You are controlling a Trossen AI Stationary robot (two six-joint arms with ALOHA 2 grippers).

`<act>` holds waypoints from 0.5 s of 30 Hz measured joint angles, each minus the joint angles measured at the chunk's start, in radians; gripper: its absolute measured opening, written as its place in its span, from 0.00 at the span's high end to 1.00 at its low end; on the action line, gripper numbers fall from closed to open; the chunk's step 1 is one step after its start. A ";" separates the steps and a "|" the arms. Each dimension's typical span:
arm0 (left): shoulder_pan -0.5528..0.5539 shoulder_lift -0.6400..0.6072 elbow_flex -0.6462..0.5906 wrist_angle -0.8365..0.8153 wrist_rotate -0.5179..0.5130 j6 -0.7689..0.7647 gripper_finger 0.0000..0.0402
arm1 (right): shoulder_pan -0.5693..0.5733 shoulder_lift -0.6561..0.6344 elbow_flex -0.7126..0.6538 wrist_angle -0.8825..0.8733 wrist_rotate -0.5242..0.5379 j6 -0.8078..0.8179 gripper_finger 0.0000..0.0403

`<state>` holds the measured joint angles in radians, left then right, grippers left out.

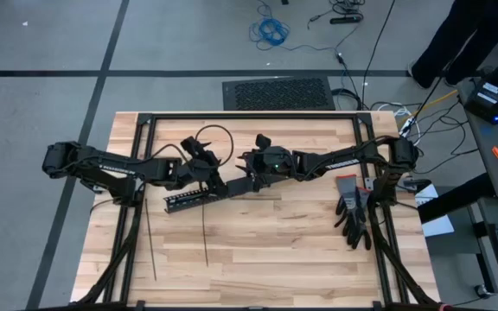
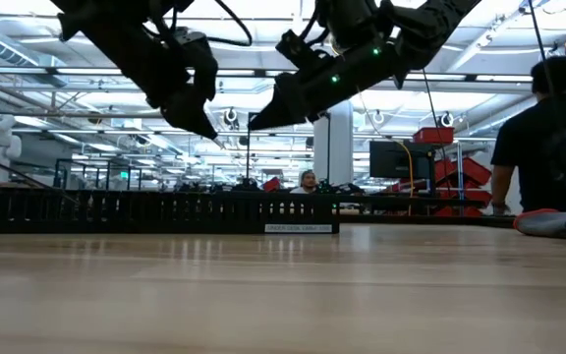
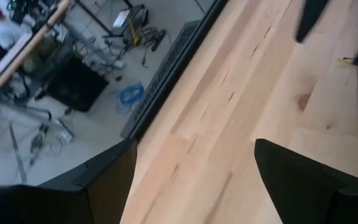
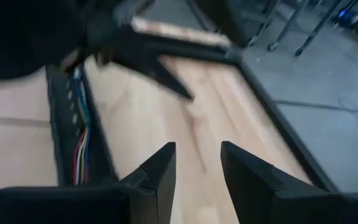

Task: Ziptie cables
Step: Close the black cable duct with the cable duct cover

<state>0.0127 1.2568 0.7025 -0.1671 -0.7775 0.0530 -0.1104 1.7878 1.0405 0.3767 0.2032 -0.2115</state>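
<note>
The cables (image 4: 79,149), thin coloured wires, lie along the inside of a long black slotted duct (image 1: 193,197) on the wooden table. Two zipties, thin dark strips, lie flat on the wood nearer the front, one (image 1: 150,242) at the left and one (image 1: 207,240) near the middle. My left gripper (image 3: 194,146) hangs open above the duct's middle, with only bare wood between its fingers. My right gripper (image 4: 197,146) faces it from the right, open with a narrower gap and nothing in it. In the low view both grippers, left (image 2: 204,123) and right (image 2: 258,120), hang clear of the table.
A pair of dark gloves (image 1: 353,216) lies at the table's right side by the right arm's base. A black metal frame (image 1: 249,117) runs round the table's edges. A person (image 2: 548,138) stands beyond the table. Bare wood stretches across the table's front half.
</note>
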 joint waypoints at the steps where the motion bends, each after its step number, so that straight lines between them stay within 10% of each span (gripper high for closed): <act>1: 0.007 0.000 0.000 0.011 0.011 0.027 0.20 | 0.000 0.000 0.000 0.022 0.000 0.001 0.70; 15: 0.065 0.000 -0.175 0.157 0.122 -0.084 0.20 | -0.001 0.000 0.000 0.173 0.006 0.154 0.70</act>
<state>0.0772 1.2564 0.5280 -0.0105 -0.6559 -0.0309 -0.1117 1.7875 1.0405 0.5495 0.2089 -0.0578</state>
